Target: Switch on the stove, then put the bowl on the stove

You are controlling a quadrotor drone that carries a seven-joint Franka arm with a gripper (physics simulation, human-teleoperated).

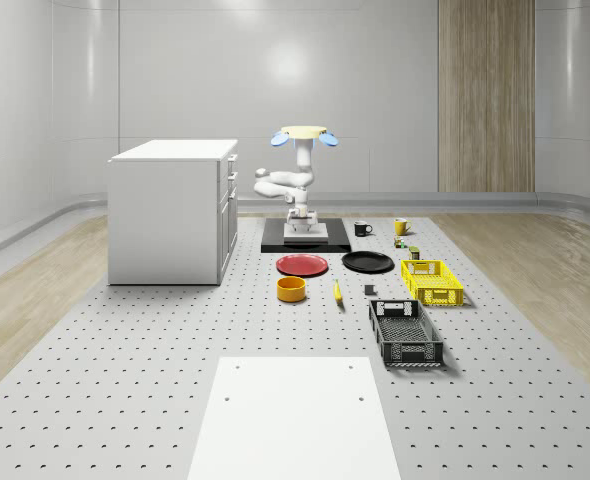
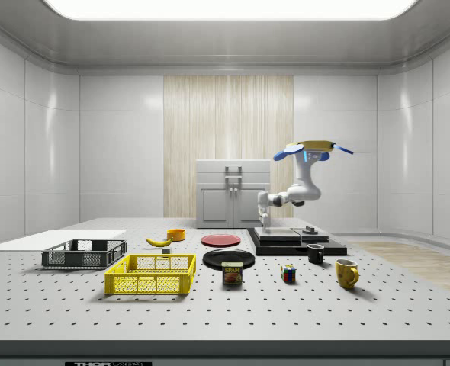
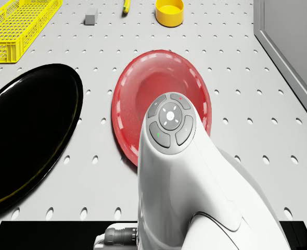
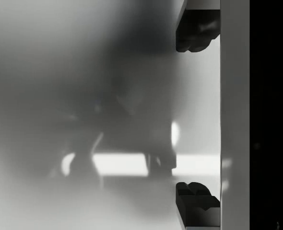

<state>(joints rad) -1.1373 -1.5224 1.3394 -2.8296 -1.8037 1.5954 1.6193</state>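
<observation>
The flat black stove with its pale metal top plate (image 1: 305, 238) sits on the grey perforated desk (image 1: 125, 350), toward the far end and just beside the white drawer cabinet (image 1: 170, 210). The round yellow bowl (image 1: 291, 289) stands upright on the desk, nearer the whole-scene camera than the stove and apart from it, with the red round plate (image 1: 302, 265) between the two. The drone (image 1: 303, 135) hovers directly over the stove, and the white arm folds down beneath it so that the gripper (image 1: 302, 222) hangs close above the top plate. In the wrist view the fingers (image 4: 194, 31) are spread apart with nothing between them, close over the reflective metal surface near its edge. The side view shows a small dark knob (image 2: 310, 229) on the stove toward that view's right, apart from the gripper (image 2: 264, 221). Judged from this, the switching step is in hand and the bowl is untouched. The chief risk is that the spread fingers descend on bare metal rather than the switch, leaving the stove off. A second risk is drift of the hovering drone, which could drag the fingers across the plate. A black round plate (image 1: 367, 262) and a yellow slatted crate (image 1: 431, 280) lie further off.
</observation>
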